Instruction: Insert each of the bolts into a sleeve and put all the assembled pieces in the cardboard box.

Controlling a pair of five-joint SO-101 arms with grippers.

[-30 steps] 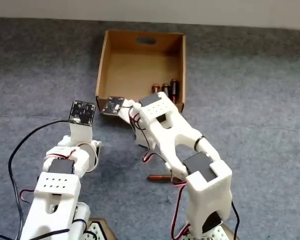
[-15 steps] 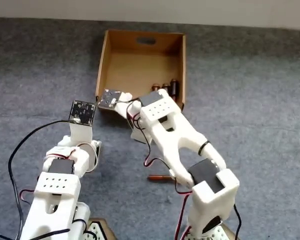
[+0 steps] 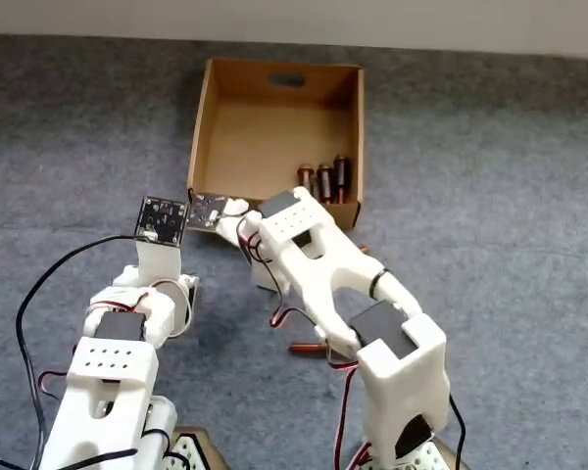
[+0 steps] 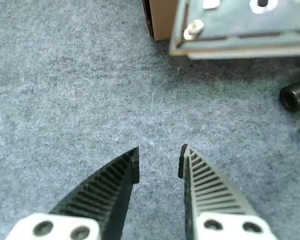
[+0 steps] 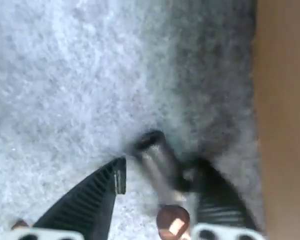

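Left hand (image 4: pixel 158 156) apart over carpet (image 4: pixel 65 75); right hand (image 5: pixel 162 170) apart around sleeve (image 5: pixel 151 146) beside cardboard box (image 5: pixel 285 100).

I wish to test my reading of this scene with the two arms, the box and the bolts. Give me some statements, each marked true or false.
1. The brown cardboard box holds three dark assembled pieces. True.
2. The left gripper holds a bolt. False: nothing is between its fingers, above grey carpet.
3. A copper-coloured bolt lies on the carpet by the right arm. True.
4. The right gripper is inside the box. False: it is over the carpet, outside the box.
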